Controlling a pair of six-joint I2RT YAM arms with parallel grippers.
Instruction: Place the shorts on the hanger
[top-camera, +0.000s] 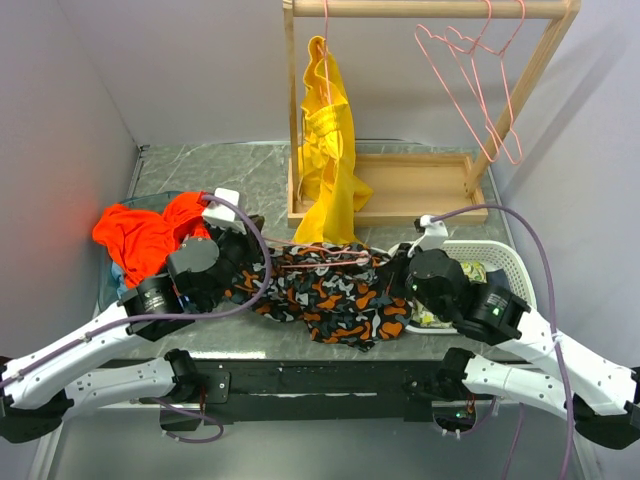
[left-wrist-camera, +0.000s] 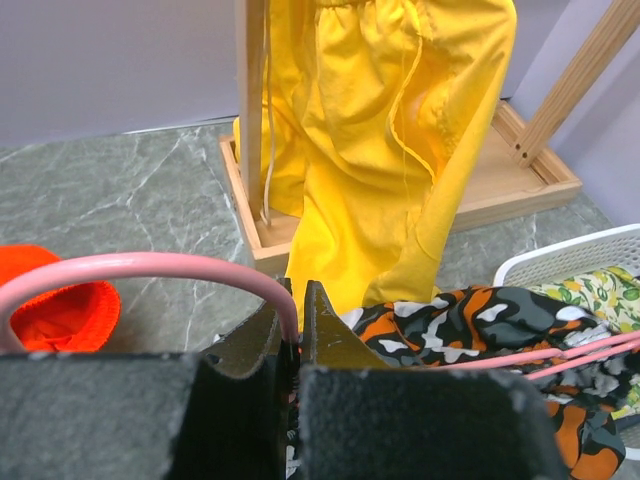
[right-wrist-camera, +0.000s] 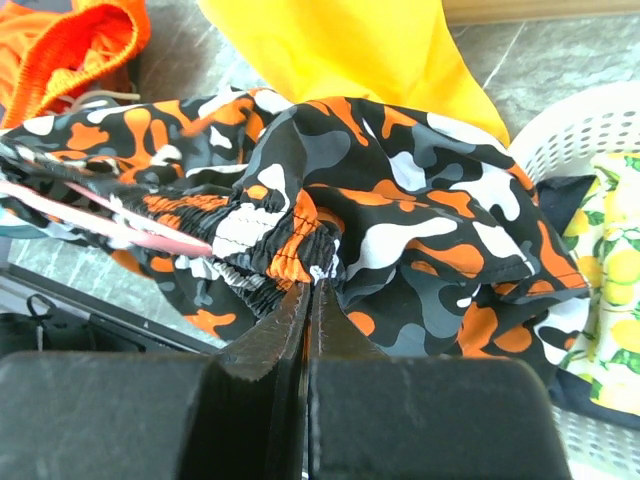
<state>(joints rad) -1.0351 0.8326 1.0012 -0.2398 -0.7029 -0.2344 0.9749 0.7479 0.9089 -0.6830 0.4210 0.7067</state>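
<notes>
Two grips hold everything above the near-middle of the counter (top-camera: 200, 170), where the soft black shorts with orange, white and grey camouflage print (top-camera: 335, 295) hang bunched. The right gripper (right-wrist-camera: 312, 300) has its jaws closed on a thin fold of their elastic edge, and a hard pull could slip it free. The thin pink wire hanger (left-wrist-camera: 150, 268) is clamped at its curve by the left gripper (left-wrist-camera: 300, 335), and it could twist round. Only the right wrist view shows wire seemingly running inside the elastic edge. Overhead, the arms hide both jaws.
</notes>
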